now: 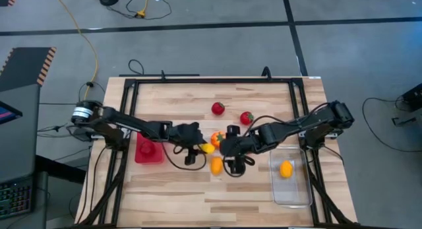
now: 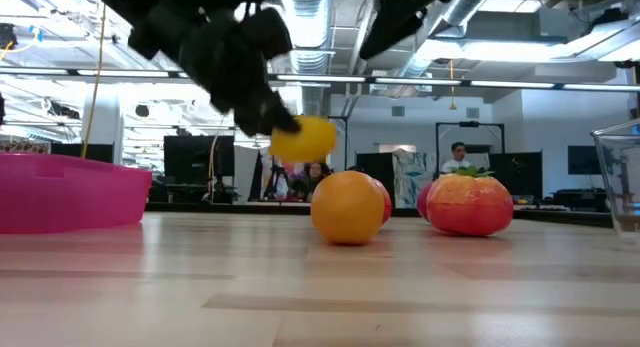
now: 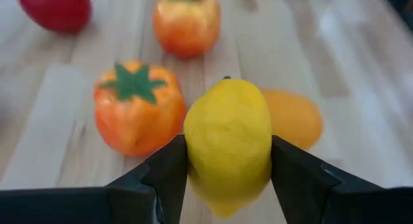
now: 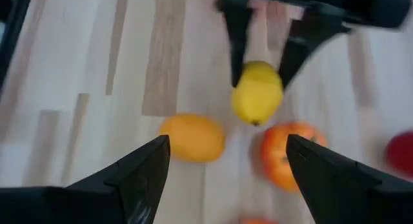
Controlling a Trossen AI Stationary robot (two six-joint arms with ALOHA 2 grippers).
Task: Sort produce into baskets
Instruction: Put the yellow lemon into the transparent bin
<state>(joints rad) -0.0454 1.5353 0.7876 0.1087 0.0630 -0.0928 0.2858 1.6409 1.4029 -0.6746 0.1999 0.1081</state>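
**Lemon pinched clear of the table**

The left hand (image 3: 227,179) grips a yellow lemon (image 3: 228,143) above the table (image 1: 171,189), its underside in view. The right hand (image 4: 226,166) hangs wide open and empty nearby, over the orange oval (image 4: 191,137).

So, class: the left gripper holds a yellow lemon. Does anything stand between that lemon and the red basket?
Nothing visible does. The left gripper holds the lemon above the table, and the red basket sits beyond that arm's own wrist, with only bare wood between them.
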